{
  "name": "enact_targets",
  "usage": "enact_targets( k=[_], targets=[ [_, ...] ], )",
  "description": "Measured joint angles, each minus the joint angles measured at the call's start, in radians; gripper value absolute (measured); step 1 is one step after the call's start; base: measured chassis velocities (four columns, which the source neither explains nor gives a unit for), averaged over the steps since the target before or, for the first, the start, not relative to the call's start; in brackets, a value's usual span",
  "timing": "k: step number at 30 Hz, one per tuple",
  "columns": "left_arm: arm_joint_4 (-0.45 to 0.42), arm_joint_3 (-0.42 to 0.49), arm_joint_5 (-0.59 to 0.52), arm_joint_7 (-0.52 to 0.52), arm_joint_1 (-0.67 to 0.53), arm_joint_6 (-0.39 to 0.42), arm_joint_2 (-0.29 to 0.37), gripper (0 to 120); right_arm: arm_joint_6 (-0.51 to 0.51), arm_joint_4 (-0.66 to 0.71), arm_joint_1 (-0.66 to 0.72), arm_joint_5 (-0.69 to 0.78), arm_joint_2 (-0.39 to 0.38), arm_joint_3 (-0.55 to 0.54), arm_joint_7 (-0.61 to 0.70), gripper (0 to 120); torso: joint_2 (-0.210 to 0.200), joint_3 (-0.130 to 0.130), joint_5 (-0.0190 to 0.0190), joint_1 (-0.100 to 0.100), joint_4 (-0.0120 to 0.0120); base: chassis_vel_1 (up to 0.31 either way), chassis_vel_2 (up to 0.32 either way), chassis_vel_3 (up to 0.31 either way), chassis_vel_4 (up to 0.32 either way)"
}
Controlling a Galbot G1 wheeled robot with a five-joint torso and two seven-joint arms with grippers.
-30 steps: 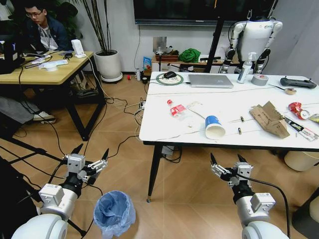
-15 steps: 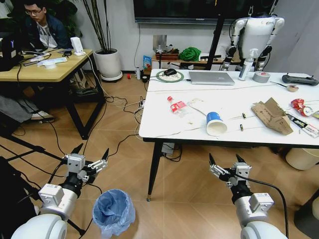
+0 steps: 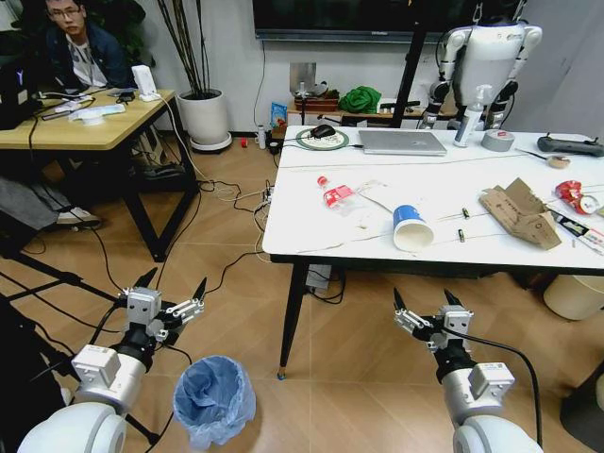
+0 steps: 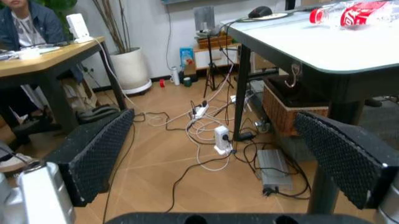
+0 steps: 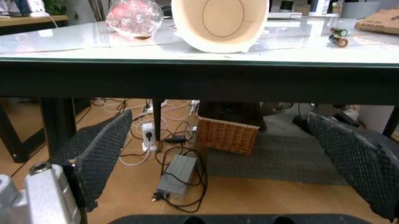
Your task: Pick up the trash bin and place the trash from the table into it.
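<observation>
The trash bin (image 3: 214, 400), lined with a crinkly light-blue bag, stands on the wood floor at the lower left, just right of my left arm. My left gripper (image 3: 171, 289) hangs open above and left of it, holding nothing. My right gripper (image 3: 426, 305) is open too, low in front of the table (image 3: 311, 241). On the marble top lie the trash: a blue-and-white paper cup (image 3: 411, 227) on its side, a crushed bottle (image 3: 335, 195) with red label, torn cardboard (image 3: 516, 213) and red wrappers (image 3: 574, 196). The right wrist view shows the cup (image 5: 219, 22) mouth-on and the bottle (image 5: 133, 17).
A laptop (image 3: 401, 142), tape roll (image 3: 497, 141) and spray bottle (image 3: 463, 126) sit at the table's far side. Cables and a power strip (image 4: 222, 138) litter the floor left of the table. A wicker basket (image 5: 227, 135) stands under the table. A light-wood desk (image 3: 85, 129) stands at left.
The whole head view has shifted a little: the table now sits slightly higher and the bin slightly higher and to the left. Both grippers stay open and empty.
</observation>
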Motion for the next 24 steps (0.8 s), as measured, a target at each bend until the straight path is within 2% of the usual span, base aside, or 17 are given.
enact_targets(
  k=[24],
  targets=[
    [0.005,0.001,0.005,0.017,-0.001,0.001,-0.001,100,0.008,-0.009,-0.001,0.0,0.0,0.003,-0.013,100,-0.101,-0.06,0.0,-0.041,0.0,0.0,0.0,0.0,0.0]
  ],
)
